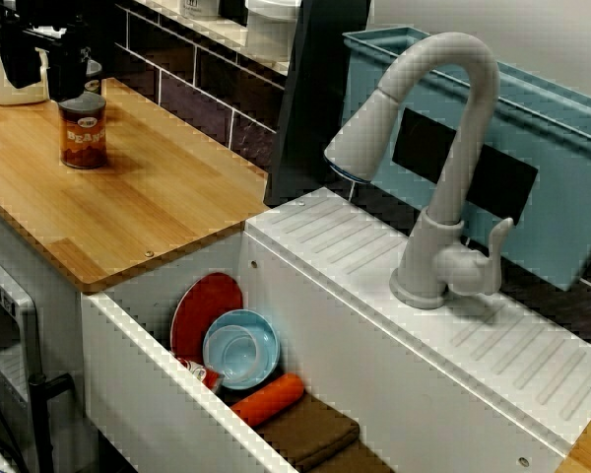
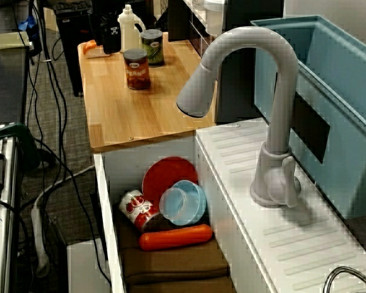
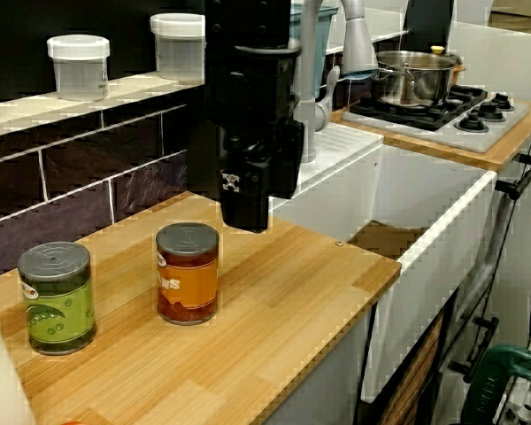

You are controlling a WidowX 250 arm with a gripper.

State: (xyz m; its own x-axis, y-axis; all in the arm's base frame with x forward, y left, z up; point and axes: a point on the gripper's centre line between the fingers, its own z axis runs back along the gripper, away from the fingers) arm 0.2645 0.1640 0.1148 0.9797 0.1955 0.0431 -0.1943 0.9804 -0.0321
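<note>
Though the gripper (image 1: 54, 74) hangs close over the orange can (image 1: 83, 131) in the high side view, its jaws are open. In the lengthwise view, a green can (image 2: 152, 47) stands just behind that can, so any descent should stay centred. In the low view, bare counter (image 3: 274, 319) surrounds it; the drop to the sink (image 3: 425, 283) lies well beyond.

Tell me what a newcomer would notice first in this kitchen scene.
The big grey arched faucet rising over the white sink catches the eye first. Down in the sink, a red plate, blue bowls and an orange carrot make the brightest patch of colour. Over the wooden counter, the black end effector hangs close to an orange-labelled can, its jaws open.
</note>
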